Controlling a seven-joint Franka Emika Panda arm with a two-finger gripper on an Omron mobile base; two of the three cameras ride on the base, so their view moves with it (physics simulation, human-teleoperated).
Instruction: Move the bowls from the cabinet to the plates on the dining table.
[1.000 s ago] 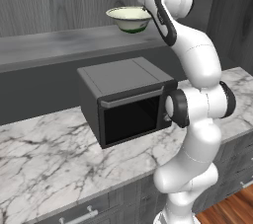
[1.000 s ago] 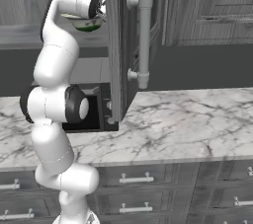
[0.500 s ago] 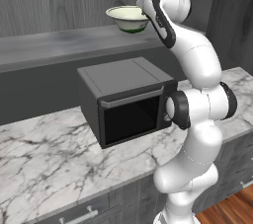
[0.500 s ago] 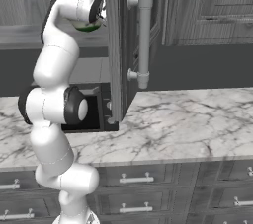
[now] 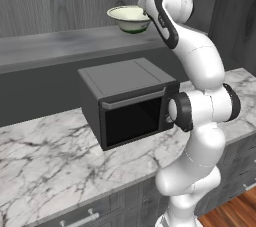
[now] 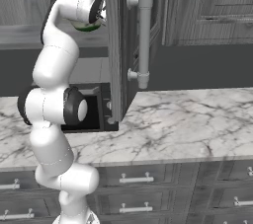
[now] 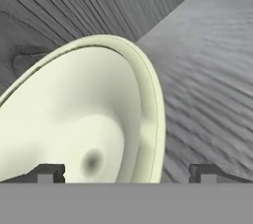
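In the hand view the two small dark fingertips [image 7: 47,172] of the gripper [image 7: 126,172] stand wide apart at the bottom edge, one at about 7 o'clock and one at about 5 o'clock, with only their tops showing. The rim of the cream-white glazed ceramic bowl [image 7: 84,114] passes between them; whether either tip touches it is hard to make out. The bowl looms large and rolled on its side in this view, its left part cut off by the frame edge.

From the left base view the bowl sits upright on the grey wood-grain shelf [image 5: 60,43] of the open cabinet, at about 12 o'clock, with the dark green band low on its outside. The wrist covers the bowl's right edge, so the fingers themselves are hidden there.

In the right base view the arm blocks nearly all of the bowl, leaving a sliver of green under the wrist. The cabinet's grey panelled door [image 6: 120,45] stands open with its long silver bar handle [image 6: 144,33].

Below the shelf, a black box-shaped microwave [image 5: 127,101] rests on the white marble counter with grey veins [image 5: 45,161].
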